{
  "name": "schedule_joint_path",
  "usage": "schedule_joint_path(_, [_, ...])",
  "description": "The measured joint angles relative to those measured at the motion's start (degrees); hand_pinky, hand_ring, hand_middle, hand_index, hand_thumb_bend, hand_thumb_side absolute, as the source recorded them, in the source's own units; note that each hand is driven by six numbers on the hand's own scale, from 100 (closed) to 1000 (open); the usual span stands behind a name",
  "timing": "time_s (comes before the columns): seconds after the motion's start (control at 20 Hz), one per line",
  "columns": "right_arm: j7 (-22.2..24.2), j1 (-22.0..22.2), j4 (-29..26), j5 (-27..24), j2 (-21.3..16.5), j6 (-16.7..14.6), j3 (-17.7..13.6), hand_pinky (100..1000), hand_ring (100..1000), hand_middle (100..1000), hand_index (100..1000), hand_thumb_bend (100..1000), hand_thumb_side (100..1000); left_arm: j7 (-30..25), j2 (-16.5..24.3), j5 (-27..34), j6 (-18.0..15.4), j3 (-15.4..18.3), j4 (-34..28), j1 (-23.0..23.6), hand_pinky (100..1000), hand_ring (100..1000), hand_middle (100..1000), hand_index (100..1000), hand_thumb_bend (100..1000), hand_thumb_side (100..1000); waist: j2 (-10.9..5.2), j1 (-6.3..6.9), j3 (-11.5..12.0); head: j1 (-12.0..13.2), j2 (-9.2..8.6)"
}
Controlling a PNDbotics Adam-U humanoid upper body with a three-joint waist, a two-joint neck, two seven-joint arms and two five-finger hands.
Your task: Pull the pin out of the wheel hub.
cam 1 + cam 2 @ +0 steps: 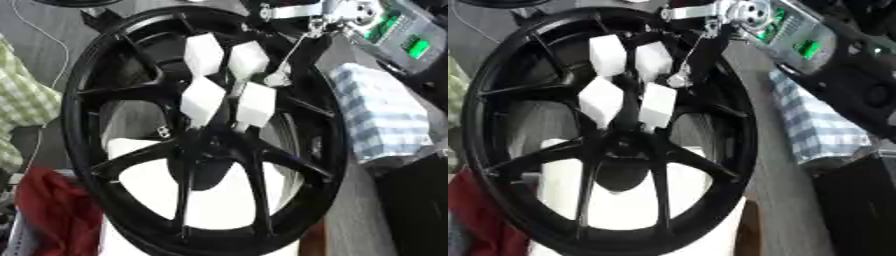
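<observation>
Right hand (293,15), upper right of black wheel (79,125); finger state cannot be told; thin pin (289,62) slants down-left toward hub (210,150). Left hand unseen.

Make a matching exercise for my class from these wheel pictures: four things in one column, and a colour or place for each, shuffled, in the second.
Things
1. wheel rim
2. blocks at the hub
3. checked cloth
4. red fabric

Descriptions
A. blue and white, right of the wheel
B. black, with spokes
C. lower left corner
D. white, clustered above the wheel's centre

The right hand comes in at the top, near the blocks; whether its fingers are open or shut cannot be made out.

Pairs: 1-B, 2-D, 3-A, 4-C
</observation>
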Motion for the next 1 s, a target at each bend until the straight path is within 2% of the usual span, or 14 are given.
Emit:
schedule_joint_path(0.5, [-1.7,-0.7,-3.1,-4.1,-2.1,0.5,-3.0,658,635,455,519,150,100,0.0,0.0,0.1,0.0,0.0,0.0,0.1,1000,628,571,823,100,693,-0.27,0.32,-0.7,0.0,0.01])
schedule_joint_path(0.7, [-3.0,0.4,-4.2,-6.1,-4.4,0.3,-6.8,654,634,457,520,138,100,0.1,0.0,0.1,0.0,0.0,0.0,0.3,1000,628,570,823,100,690,-0.47,0.98,-1.5,0.1,0.04])
schedule_joint_path(1.0, [-7.2,7.8,-2.8,-10.5,-9.0,-0.3,-14.4,645,634,458,518,114,108,0.8,-0.1,0.0,-0.3,0.6,0.0,0.7,1000,627,571,822,100,689,-0.38,1.95,-4.2,1.8,0.13])
